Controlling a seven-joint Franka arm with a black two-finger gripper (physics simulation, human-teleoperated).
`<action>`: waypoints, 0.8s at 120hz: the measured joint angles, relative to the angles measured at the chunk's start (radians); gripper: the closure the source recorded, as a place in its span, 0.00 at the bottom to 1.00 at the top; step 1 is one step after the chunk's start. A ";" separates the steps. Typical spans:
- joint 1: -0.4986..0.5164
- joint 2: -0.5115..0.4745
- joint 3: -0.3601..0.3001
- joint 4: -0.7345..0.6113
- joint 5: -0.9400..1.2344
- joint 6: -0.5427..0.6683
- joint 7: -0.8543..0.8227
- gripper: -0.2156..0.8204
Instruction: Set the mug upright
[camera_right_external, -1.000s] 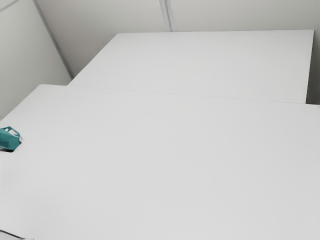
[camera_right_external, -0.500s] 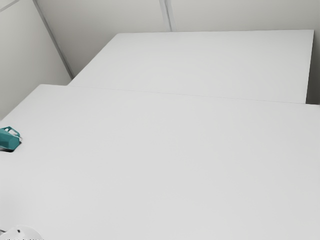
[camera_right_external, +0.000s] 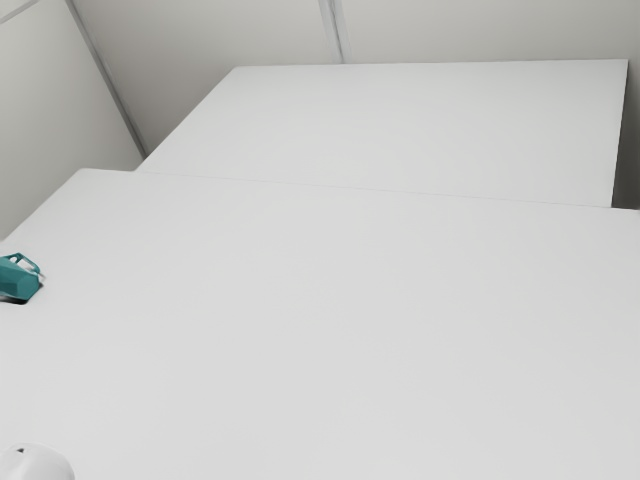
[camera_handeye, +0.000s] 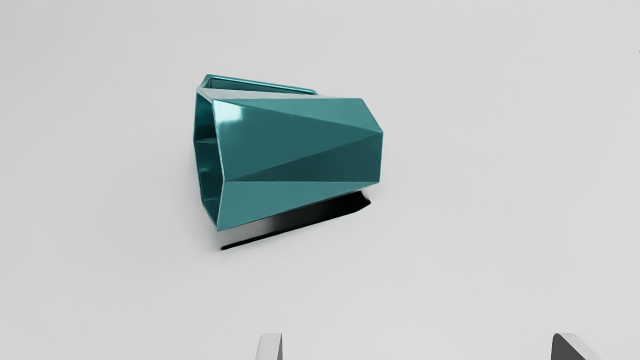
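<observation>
Observer A: Where does the mug lie?

Observer B: The teal, faceted, glossy mug (camera_handeye: 297, 150) lies on its side on the pale, smooth tabletop (camera_right_external: 330, 330), at the exterior view's left edge. It is not upright.

Observer A: Why does it rest so?

Observer B: Presumably a flat facet steadies it. The body tapers from a wide mouth (camera_handeye: 209, 165) to a narrower base; the angular teal handle (camera_handeye: 262, 84) runs along the side away from the hand (camera_handeye: 416, 336). A dark shadow (camera_handeye: 320, 214) borders the side nearer the hand.

Observer A: And the hand?

Observer B: Spread, its fingers (camera_handeye: 270, 347) well apart, with nothing pinched between them. I take the gap as room for the mug's body, which would then need turning until the mouth faces up. A rounded white part of the arm (camera_right_external: 36, 463) stands at the exterior view's lower left.

Observer A: Any markings?

Observer B: I can read no brand, label or writing on the mug.
</observation>
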 joint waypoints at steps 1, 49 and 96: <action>0.000 0.006 -0.006 0.003 0.000 0.001 0.002 0.23; 0.001 0.146 -0.131 0.059 -0.005 0.060 0.066 0.22; -0.019 0.223 -0.095 0.206 -0.022 0.069 0.099 0.23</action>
